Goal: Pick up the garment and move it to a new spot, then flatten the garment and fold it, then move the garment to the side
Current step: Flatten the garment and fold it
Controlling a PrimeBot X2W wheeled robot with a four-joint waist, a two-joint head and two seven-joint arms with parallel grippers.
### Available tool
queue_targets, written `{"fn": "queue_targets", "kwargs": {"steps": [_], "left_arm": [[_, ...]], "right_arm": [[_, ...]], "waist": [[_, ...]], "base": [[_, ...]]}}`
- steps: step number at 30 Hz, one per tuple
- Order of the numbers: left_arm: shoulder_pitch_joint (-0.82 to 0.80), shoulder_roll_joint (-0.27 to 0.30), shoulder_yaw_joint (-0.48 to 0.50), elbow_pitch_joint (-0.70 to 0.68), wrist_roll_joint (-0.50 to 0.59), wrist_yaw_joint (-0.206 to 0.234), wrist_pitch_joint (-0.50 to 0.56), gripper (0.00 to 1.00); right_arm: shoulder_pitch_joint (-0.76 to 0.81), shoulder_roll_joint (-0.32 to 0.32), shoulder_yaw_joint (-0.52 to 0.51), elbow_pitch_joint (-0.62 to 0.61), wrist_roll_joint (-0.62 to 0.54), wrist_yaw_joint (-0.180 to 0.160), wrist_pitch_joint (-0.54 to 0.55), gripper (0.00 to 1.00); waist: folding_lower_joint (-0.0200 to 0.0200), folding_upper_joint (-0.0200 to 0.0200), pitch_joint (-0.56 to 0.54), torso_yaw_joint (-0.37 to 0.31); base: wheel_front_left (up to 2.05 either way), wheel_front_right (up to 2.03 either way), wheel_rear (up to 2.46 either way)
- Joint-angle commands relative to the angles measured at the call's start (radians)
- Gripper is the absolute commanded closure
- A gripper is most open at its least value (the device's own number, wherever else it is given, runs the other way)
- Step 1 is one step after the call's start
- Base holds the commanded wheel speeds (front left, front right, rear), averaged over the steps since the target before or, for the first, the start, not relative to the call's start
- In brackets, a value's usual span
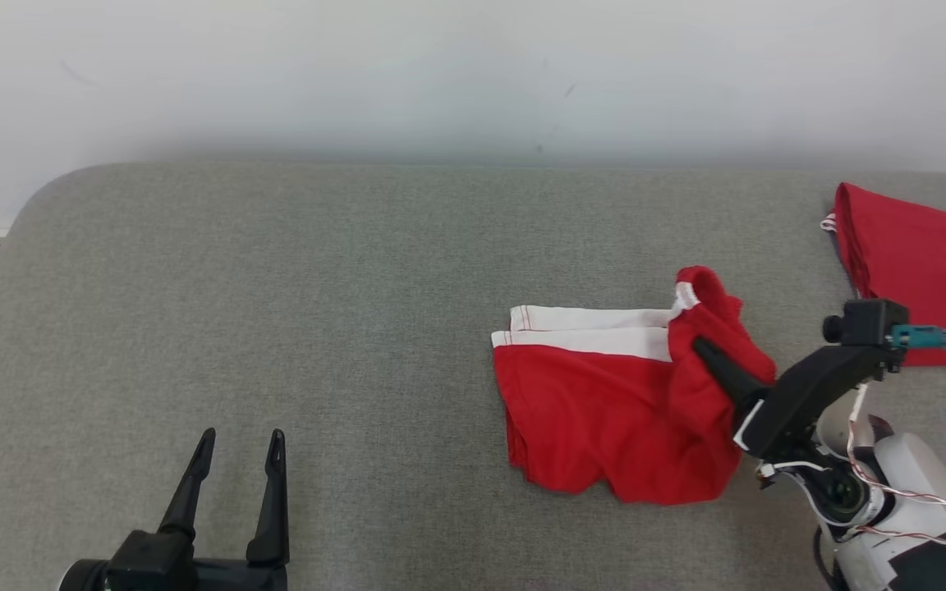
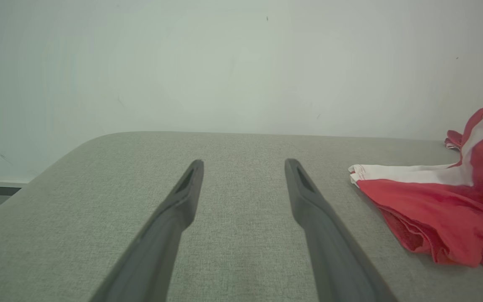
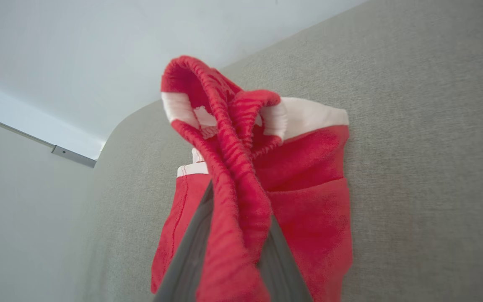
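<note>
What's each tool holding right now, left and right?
Left tool: open, holding nothing.
Right tool: closed on a bunched edge of the red shorts.

The shorts are bright red with white bands stitched in red. Another red cloth with white trim lies at the bench's far right corner. The bench is flecked grey, the wall white, the left gripper black.

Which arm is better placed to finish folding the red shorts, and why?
Right. The right hand is shut on the red shorts at their raised waistband; the left hand stands open, apart from them.
</note>
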Motion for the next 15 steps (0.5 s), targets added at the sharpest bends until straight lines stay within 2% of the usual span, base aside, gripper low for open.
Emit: {"fn": "queue_targets", "kwargs": {"steps": [1,8,15], "left_arm": [[-0.008,-0.003,-0.002,0.002,-0.006,0.001,-0.003,0.00],[-0.022,-0.010,-0.022,0.009,-0.012,0.001,-0.003,0.00],[-0.036,-0.015,-0.038,0.017,-0.020,0.001,-0.003,0.00]], "right_arm": [[0.002,0.014,-0.002,-0.007,-0.006,-0.002,0.012,1.00],[-0.023,0.102,0.004,-0.009,-0.093,-0.002,0.044,1.00],[-0.040,0.166,-0.022,0.063,-0.200,-0.002,0.017,1.00]], "waist": [[0.0000,0.0000,0.004,0.013],[0.0000,0.0000,0.016,0.057],[0.0000,0.0000,0.028,0.097]], "base": [[0.00,0.00,0.00],[0.00,0.00,0.00],[0.00,0.00,0.00]]}}
